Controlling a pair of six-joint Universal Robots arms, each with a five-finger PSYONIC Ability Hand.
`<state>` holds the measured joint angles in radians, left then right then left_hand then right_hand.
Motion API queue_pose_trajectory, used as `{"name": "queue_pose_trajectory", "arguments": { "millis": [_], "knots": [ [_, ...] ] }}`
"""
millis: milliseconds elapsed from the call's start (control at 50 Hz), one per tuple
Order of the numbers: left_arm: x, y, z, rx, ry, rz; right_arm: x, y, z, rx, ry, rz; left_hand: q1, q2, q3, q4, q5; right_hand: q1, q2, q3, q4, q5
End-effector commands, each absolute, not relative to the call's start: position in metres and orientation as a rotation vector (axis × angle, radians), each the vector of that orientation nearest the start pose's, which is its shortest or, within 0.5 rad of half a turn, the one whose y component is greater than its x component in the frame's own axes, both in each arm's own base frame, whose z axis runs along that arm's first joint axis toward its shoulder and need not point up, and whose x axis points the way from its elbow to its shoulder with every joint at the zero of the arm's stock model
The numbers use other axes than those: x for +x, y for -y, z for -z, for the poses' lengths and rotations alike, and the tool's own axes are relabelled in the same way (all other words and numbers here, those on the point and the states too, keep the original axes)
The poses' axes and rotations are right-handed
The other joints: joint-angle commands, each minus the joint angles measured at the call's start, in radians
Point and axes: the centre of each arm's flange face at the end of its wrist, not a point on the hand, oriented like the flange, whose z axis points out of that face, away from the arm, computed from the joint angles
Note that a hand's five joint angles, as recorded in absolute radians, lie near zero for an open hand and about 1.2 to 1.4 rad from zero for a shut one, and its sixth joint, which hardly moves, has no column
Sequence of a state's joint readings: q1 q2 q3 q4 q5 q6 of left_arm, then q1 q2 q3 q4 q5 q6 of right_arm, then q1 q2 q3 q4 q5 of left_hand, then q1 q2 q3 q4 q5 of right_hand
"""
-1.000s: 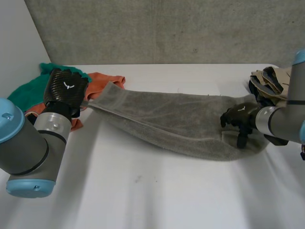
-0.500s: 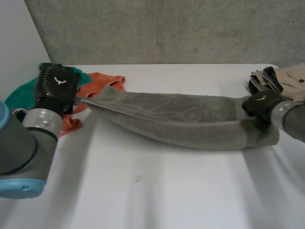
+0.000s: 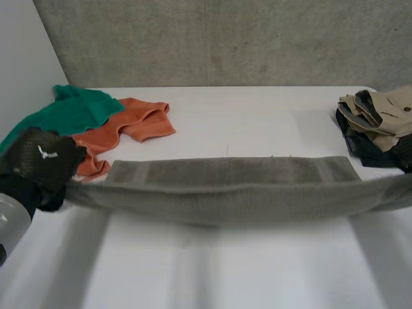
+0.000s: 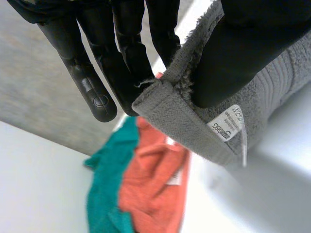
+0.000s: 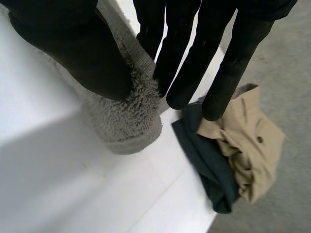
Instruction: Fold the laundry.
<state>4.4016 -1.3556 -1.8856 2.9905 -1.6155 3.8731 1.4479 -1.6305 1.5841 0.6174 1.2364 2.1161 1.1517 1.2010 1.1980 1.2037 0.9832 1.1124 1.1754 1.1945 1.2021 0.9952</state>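
Head view: grey towel [image 3: 232,183] pulled out long across the white table [image 3: 244,109], side to side, middle sagging a little. Left hand [image 3: 42,161] has the towel's left end; the right end runs off the view's edge. Green cloth [image 3: 71,112] and orange cloth [image 3: 132,122] are bunched together at the far left corner, apart from the towel. Beige garment [image 3: 380,106] lies on a dark garment [image 3: 364,145] at the far right.

Left wrist view: left hand pinches the towel's hemmed corner, thumb against fingers, other fingers straight. White label [image 4: 228,127] hangs at that corner. Green and orange cloths on the table beyond the fingertips.

Right wrist view: right hand [image 5: 73,43] pinches the towel's other end between thumb and straight fingers. Beige and dark garments lie past the fingertips, near the table edge.
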Motion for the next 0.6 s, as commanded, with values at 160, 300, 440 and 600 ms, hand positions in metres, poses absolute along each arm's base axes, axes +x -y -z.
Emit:
{"name": "queue_pose_trajectory", "arguments": {
  "millis": [160,300,440,600],
  "knots": [
    [-0.217,0.252,-0.2,1.137,-2.032,1.693,0.14,0.336,-0.2,-1.473,-2.611,1.687,0.245,0.195,0.198,0.193,0.239,0.284,0.221,0.202,0.194,0.227],
    [-0.229,0.302,-0.174,1.04,-1.995,1.663,0.168,0.371,-0.168,-1.525,-2.549,1.805,0.245,0.195,0.198,0.193,0.239,0.284,0.221,0.202,0.194,0.227],
    [-0.251,0.331,-0.147,0.993,-1.98,1.617,0.189,0.403,-0.151,-1.533,-2.43,2.028,0.245,0.195,0.198,0.193,0.239,0.284,0.221,0.202,0.194,0.227],
    [-0.27,0.338,-0.144,0.995,-1.931,1.698,0.201,0.414,-0.153,-1.433,-2.422,2.227,-0.963,-1.012,-1.009,-1.015,-0.969,-0.938,-1.001,-1.02,-1.028,-0.995]
  ]
}}
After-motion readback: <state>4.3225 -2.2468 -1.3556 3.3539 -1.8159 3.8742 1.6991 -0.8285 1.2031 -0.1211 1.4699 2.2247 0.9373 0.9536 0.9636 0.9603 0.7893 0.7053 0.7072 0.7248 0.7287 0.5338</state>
